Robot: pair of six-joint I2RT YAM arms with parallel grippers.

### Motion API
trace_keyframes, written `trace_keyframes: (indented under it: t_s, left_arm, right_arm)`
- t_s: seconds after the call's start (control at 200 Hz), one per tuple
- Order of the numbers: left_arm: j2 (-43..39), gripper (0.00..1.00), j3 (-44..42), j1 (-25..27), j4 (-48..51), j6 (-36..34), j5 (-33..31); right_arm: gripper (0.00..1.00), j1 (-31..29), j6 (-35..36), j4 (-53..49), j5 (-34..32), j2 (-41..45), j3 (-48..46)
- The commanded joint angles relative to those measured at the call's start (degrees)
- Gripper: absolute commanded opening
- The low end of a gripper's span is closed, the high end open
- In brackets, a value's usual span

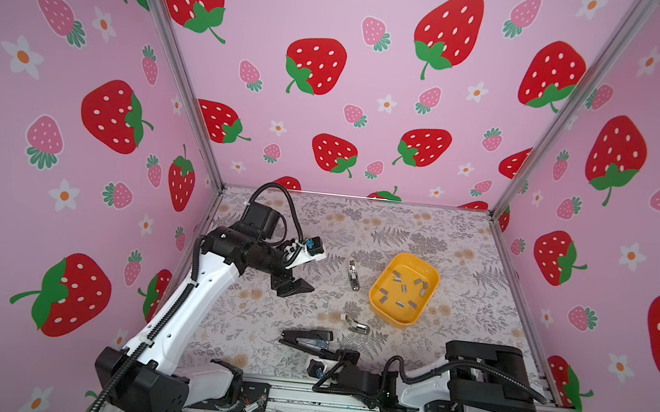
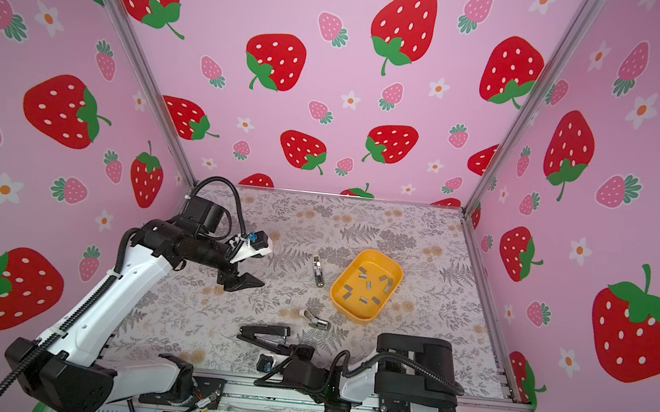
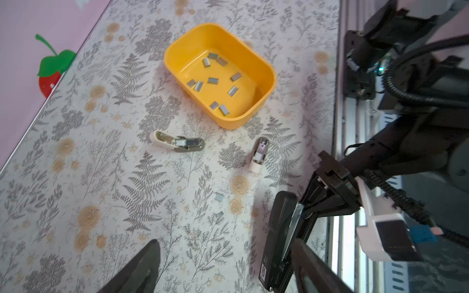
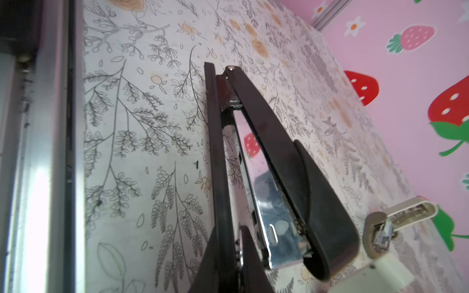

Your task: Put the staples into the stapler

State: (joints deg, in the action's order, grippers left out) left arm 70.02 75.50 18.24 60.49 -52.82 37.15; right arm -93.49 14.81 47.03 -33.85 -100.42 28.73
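Clock positions are read in the top views, with 12 toward the back wall.

- Right gripper (image 1: 340,354): at 6 o'clock on the table's near edge, fingers together and clamped on the thin base arm of the black stapler (image 1: 306,335).
- Black stapler: at 7 o'clock, lying on its side and opened in a V. The hinge points to 9 o'clock, and the silver magazine is exposed between cover and base.
- White mini stapler (image 1: 355,322): just beside the black stapler at its 2 o'clock, folded open.
- Loose staples (image 3: 218,196): two grey strips on the bare floral table (image 1: 401,231), between the black stapler and the left gripper.
- Left gripper (image 1: 299,289): at 9 o'clock, raised above the table, fingers wide apart and holding nothing.
- Staples (image 1: 403,288): about ten short grey strips scattered inside the yellow tray (image 1: 387,316), at 3 o'clock and well apart from the black stapler.
- Second white mini stapler (image 1: 353,274): near the table's centre, just beside the tray at its 9 o'clock, its long axis running 12 to 6.
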Motion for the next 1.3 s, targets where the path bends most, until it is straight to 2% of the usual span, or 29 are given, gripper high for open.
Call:
trace_keyframes:
  t_s: [0.0, 0.195, 0.445, 0.65, 0.81, 0.89, 0.96, 1.076, 1.226, 1.296]
  left_arm:
    - [-3.77, 0.82, -0.02, 3.97, 6.31, -3.49, 3.36]
    - [-6.3, 0.8, -2.25, 8.74, 5.13, 1.13, -0.36]
    - [-6.9, 0.78, -1.04, 16.34, 8.2, 5.11, -5.6]
    - [-6.33, 0.79, -2.34, 19.69, 6.31, 6.92, -5.55]
    - [-5.29, 0.81, -4.36, 21.47, 5.5, 0.62, -4.88]
    - [-5.48, 0.79, -5.5, 22.37, 5.08, -3.39, -5.75]
    - [-7.13, 0.79, -8.33, 22.45, 0.73, -5.93, -8.83]
    - [-8.78, 0.78, -11.21, 22.59, -1.96, -11.79, -8.27]
    - [-8.21, 0.79, -13.16, 22.28, -3.18, -13.56, -9.99]
    - [-8.41, 0.76, -14.55, 21.8, -5.1, -14.59, -11.9]
  right_arm:
    - [0.0, -1.08, 6.54, 5.69, -10.41, 2.34, 0.89]
    - [0.0, -4.06, 10.76, 6.58, -18.58, 4.5, 0.16]
    - [0.0, -7.4, 17.16, 4.32, -20.83, 11.96, -1.45]
    - [0.0, -11.14, 18.75, 3.85, -21.14, 15.08, -2.25]
    - [0.0, -11.97, 18.65, 4.62, -19.7, 16.06, -3.2]
    - [0.0, -12.06, 16.3, 4.73, -16.69, 19.23, -5.48]
    - [0.0, -12.06, 13.84, 3.75, -14.61, 22.44, -7.67]
    - [0.0, -12.15, 10.96, 3.47, -9.89, 25.61, -10.18]
    - [0.0, -12.41, 10.03, 5.23, -8.21, 20.93, -9.37]
    - [0.0, -12.42, 11.7, 8.52, -7.73, 16.32, -8.18]
